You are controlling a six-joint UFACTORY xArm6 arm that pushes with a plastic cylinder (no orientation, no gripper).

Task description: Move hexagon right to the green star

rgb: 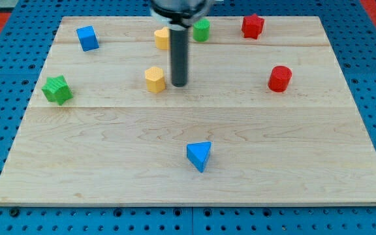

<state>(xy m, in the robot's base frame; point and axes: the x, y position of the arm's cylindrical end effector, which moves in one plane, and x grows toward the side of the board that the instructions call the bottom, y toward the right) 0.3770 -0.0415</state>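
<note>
My tip (179, 85) is the lower end of a straight dark rod that descends from the view's top centre and meets the desk (109, 163). The arm carries no gripper, so there is nothing here to be released, clenched or grasping; only the rod shows.

Just beside my tip, on the view's left, stands the yellow hexagon (155, 79); a narrow gap seems to separate the two, though contact cannot be ruled out. Behind the rod, toward the view's top, a second yellow block (162, 38) is partly hidden, and its shape looks like a heart. Just right of the rod's upper part sits a green cylinder (202, 30).

Farther out, a red star-like block (252, 26) lies near the top right, and a red cylinder (280, 78) lies well to the right of my tip at about its level. A blue cube (87, 38) occupies the top left. The green star (57, 89) rests near the desk's left edge, well apart from the yellow hexagon. A blue triangle (200, 156) lies toward the view's bottom, below my tip.
</note>
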